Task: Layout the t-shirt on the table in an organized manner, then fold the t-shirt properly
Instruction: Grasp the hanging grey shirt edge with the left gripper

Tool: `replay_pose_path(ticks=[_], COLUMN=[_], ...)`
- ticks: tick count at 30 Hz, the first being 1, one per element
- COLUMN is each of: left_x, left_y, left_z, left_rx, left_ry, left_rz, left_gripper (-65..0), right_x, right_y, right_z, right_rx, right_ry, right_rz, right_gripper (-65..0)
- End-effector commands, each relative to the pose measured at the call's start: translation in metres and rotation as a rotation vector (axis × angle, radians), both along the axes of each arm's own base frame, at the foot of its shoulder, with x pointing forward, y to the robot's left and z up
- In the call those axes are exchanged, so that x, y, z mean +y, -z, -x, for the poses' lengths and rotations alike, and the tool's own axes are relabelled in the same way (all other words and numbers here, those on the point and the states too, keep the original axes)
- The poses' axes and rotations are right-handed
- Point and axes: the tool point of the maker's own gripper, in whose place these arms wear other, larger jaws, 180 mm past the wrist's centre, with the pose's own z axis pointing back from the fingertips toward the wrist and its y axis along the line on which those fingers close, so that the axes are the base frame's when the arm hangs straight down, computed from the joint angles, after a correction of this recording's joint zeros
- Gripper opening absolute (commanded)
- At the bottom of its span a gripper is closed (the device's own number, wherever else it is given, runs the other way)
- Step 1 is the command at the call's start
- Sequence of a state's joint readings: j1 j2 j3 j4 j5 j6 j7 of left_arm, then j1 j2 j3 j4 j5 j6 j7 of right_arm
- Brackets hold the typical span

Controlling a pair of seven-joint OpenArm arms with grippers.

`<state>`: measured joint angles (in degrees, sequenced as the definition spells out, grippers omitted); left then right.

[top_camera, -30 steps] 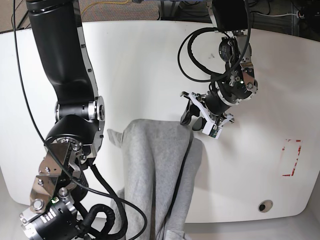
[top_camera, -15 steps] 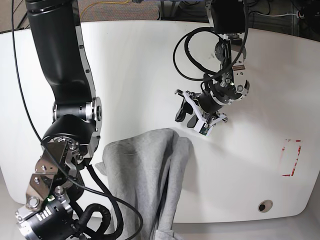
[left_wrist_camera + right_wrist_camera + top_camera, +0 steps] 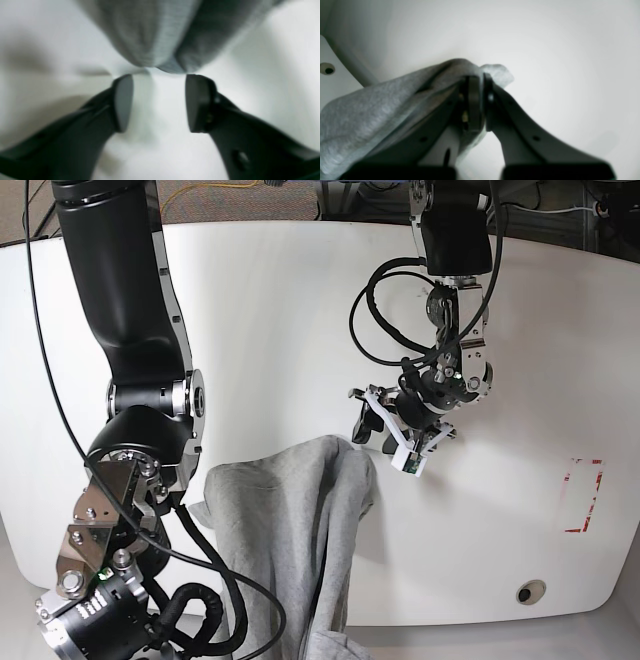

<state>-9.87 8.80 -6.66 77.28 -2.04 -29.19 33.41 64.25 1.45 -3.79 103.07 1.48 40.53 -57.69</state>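
The grey t-shirt (image 3: 290, 530) lies bunched lengthwise on the white table (image 3: 280, 310), its near end held up high by my right gripper. My left gripper (image 3: 364, 422) hovers just past the shirt's upper right corner. In the left wrist view this gripper (image 3: 158, 100) is open, nothing between its fingers (image 3: 123, 102), and the t-shirt's edge (image 3: 162, 37) sits just beyond the tips. My right gripper (image 3: 480, 102) is shut on a fold of the t-shirt (image 3: 370, 115) above the table (image 3: 557, 62). In the base view its jaws are hidden by the arm.
The bulky black right arm (image 3: 130, 380) stretches over the table's left side down to the front edge. A red-outlined rectangle mark (image 3: 583, 496) and a round grommet hole (image 3: 530, 591) are at the right front. Another grommet hole (image 3: 327, 68) shows in the right wrist view.
The shirt has slid toward the front left. My left gripper's jaws have widened and shifted slightly left, with the shirt corner now outside them. The right gripper stays shut.
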Motion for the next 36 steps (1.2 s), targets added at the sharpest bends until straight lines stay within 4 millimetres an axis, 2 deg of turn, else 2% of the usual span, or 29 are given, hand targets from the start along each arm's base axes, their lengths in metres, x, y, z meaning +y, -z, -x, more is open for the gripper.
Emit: replay_pose_path(ticks=[1, 8, 11, 22, 24, 28, 29, 32, 36], left_x=[-0.005, -0.027, -0.035, -0.041, -0.041, -0.042, -0.042, -0.044, -0.041], left_y=[-0.023, -0.024, -0.018, -0.007, -0.005, -0.008, -0.006, -0.001, 0.003], left_z=[-0.018, -0.028, -0.03, -0.046, -0.046, -0.052, -0.052, -0.053, -0.054], left_rx=[-0.066, -0.078, -0.07, -0.052, -0.053, -0.057, -0.05, -0.029, -0.017], left_ry=[-0.012, 0.038, 0.051, 0.036, 0.035, 0.037, 0.037, 0.041, 0.039], left_rz=[0.028, 0.031, 0.042, 0.072, 0.075, 0.077, 0.076, 0.076, 0.072], left_gripper=[-25.0, -23.5, -23.5, -24.3, -26.9, -41.9, -47.5, -56.4, -58.3], right_x=[0.002, 0.001, 0.001, 0.001, 0.001, 0.0, 0.0, -0.001, 0.0], right_y=[-0.027, -0.027, -0.027, -0.027, -0.027, -0.026, -0.026, -0.026, -0.028], right_z=[0.009, 0.009, 0.01, 0.01, 0.009, 0.009, 0.009, 0.009, 0.011], right_rx=[-0.073, -0.073, -0.073, -0.073, -0.073, -0.072, -0.072, -0.073, -0.08], right_ry=[-0.017, -0.016, -0.018, -0.018, -0.016, -0.016, -0.016, -0.014, -0.014], right_rz=[-0.02, -0.021, -0.022, -0.022, -0.021, -0.023, -0.023, -0.023, -0.023], right_gripper=[-65.0, -65.0, -65.0, -65.0, -65.0, -65.0, -65.0, -65.0, -65.0])
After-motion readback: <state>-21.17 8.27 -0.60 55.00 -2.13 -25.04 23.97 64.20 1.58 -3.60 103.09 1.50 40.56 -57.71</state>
